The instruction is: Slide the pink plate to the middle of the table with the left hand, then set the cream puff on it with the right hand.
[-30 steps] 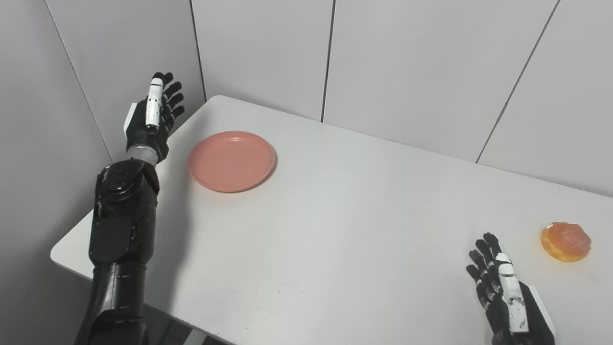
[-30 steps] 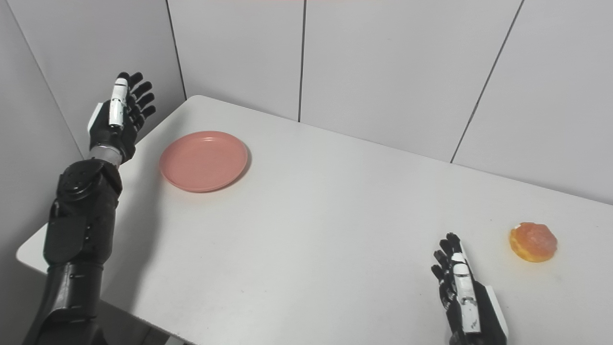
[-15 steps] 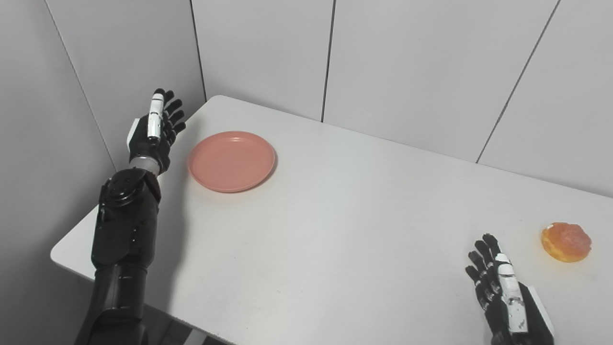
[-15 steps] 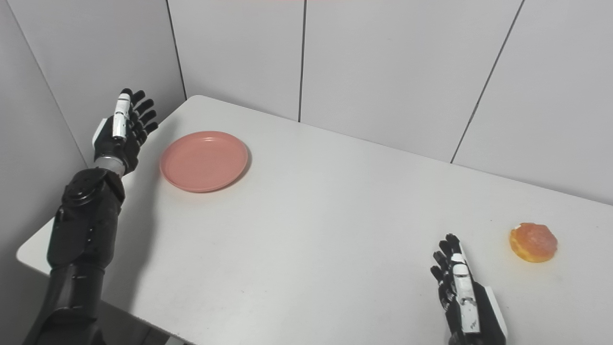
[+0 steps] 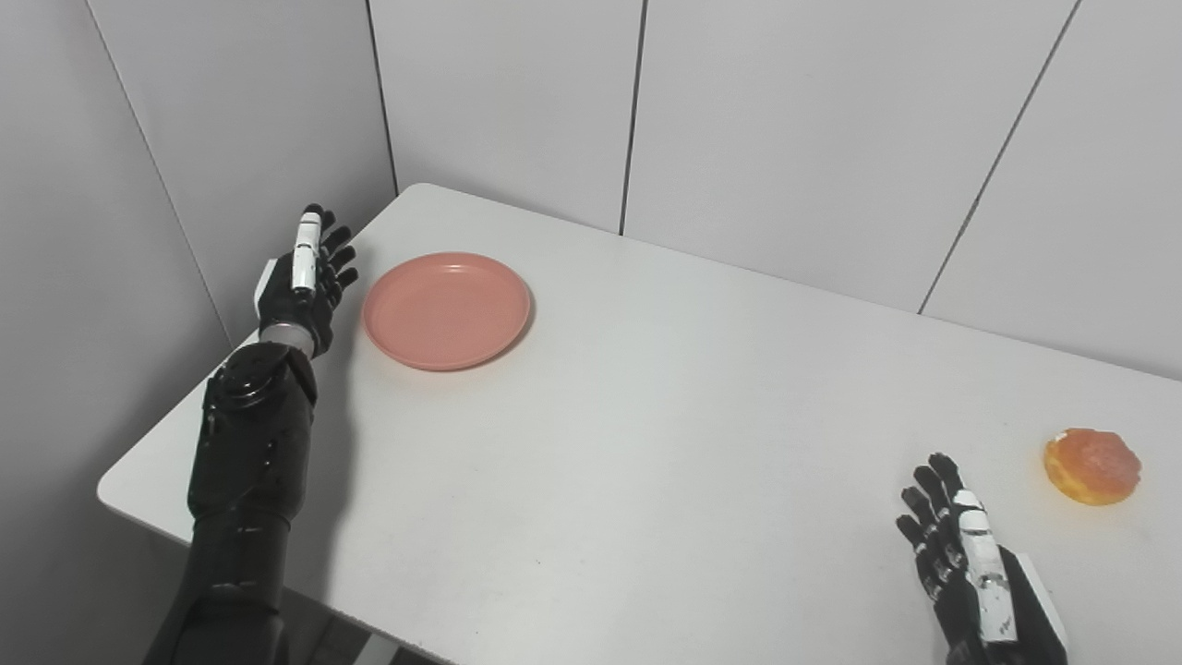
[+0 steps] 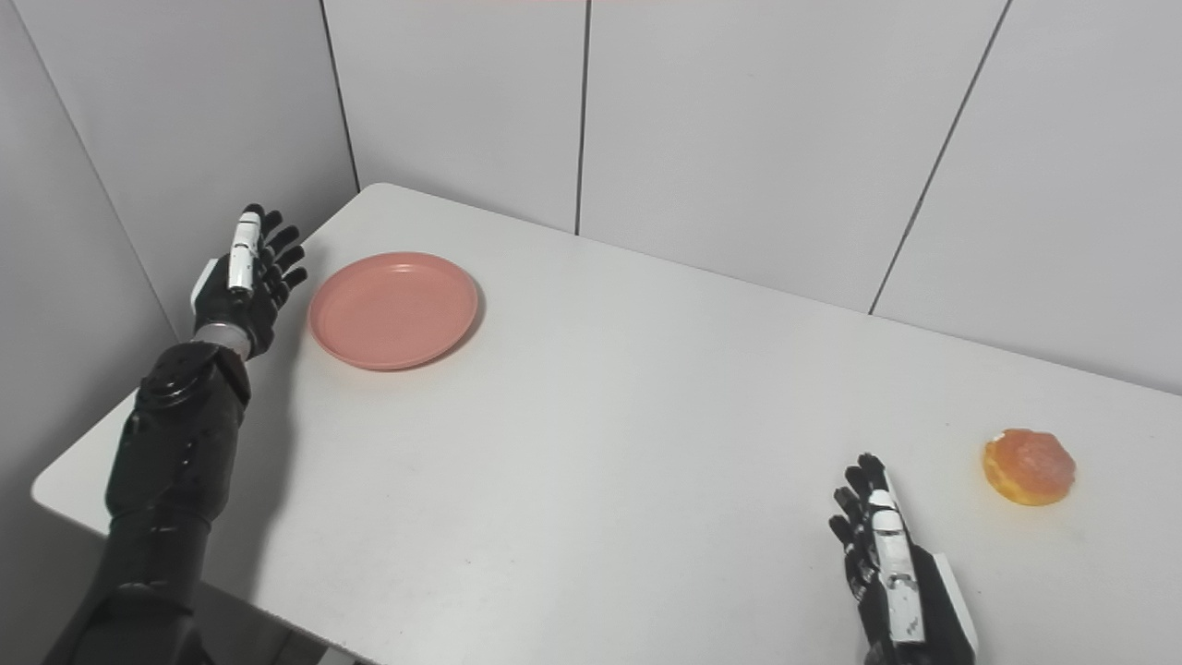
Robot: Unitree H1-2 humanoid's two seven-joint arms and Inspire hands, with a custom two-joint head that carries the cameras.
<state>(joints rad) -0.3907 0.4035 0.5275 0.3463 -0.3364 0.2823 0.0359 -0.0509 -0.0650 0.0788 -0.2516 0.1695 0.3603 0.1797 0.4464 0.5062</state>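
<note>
The pink plate (image 5: pixel 447 310) lies empty near the far left corner of the white table (image 5: pixel 646 416). Just left of it, at the table's left edge, my left hand (image 5: pixel 305 282) is open with fingers spread, a small gap away from the plate's rim. An orange-brown cream puff (image 5: pixel 1091 465) sits on the table at the right. My right hand (image 5: pixel 970 573) is open near the front right edge, a short way left of and nearer than the puff, holding nothing.
Grey wall panels (image 5: pixel 785 120) close in the table at the back and on the left. The table's rounded front left corner (image 5: pixel 115 489) lies just left of my left forearm (image 5: pixel 245 462).
My left hand has come down and forward along the table's left edge, ending beside the plate. The plate, the puff and my right hand have stayed in place.
</note>
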